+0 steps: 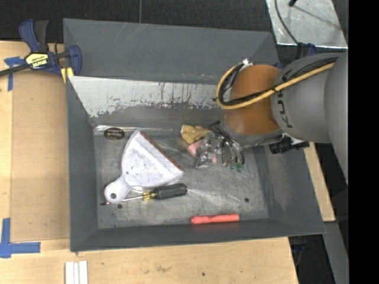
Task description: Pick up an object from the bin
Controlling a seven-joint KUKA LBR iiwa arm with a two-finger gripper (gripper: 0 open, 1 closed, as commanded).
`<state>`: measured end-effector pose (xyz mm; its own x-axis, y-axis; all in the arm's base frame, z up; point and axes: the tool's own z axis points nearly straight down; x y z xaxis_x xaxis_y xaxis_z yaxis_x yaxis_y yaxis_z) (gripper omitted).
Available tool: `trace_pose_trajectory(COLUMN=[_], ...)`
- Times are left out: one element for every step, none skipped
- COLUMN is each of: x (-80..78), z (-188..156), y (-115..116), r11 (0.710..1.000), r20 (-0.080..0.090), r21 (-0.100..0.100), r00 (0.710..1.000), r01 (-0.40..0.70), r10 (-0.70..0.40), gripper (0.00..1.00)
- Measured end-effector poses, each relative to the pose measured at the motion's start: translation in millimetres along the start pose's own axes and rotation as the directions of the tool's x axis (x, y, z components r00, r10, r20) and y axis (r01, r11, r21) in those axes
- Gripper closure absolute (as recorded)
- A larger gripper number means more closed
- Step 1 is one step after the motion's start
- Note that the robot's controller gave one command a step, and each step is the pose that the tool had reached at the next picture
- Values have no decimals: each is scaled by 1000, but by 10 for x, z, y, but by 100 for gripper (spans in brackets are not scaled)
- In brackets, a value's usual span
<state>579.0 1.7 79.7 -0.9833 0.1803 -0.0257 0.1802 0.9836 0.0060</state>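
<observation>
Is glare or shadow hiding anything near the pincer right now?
Camera view: glare whitens the bin's back wall; the pincer and the small pink thing beside it sit in shadow under the arm; the red stick in front is evenly lit.

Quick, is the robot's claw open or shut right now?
Gripper: cannot tell. It sits beside a small pink thing and a tan lump.

Item 1: arm [308, 105], grey link beside the orange cover. Dark printed letters run along its side, partly hidden, and only the start shows (apparently "KU").
Item 2: black oval tag [114, 134] with a pale mark, on the floor at the far left corner of the bin [83, 176]. The print is too small to read.
</observation>
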Motion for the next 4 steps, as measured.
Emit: trace_pose_trajectory(x=[-78, -113, -113, -121], z=[2, -33, -33, -123], y=[33, -5, -5, -14], r11=[1000, 1000, 1000, 999], r20=[-20, -21, -21, -21], r21=[5, 1, 1, 4], r00=[1000, 1000, 1000, 999], r01=[13, 16, 17, 36], r10=[-13, -16, -17, -35], gripper=[100, 100, 100, 100])
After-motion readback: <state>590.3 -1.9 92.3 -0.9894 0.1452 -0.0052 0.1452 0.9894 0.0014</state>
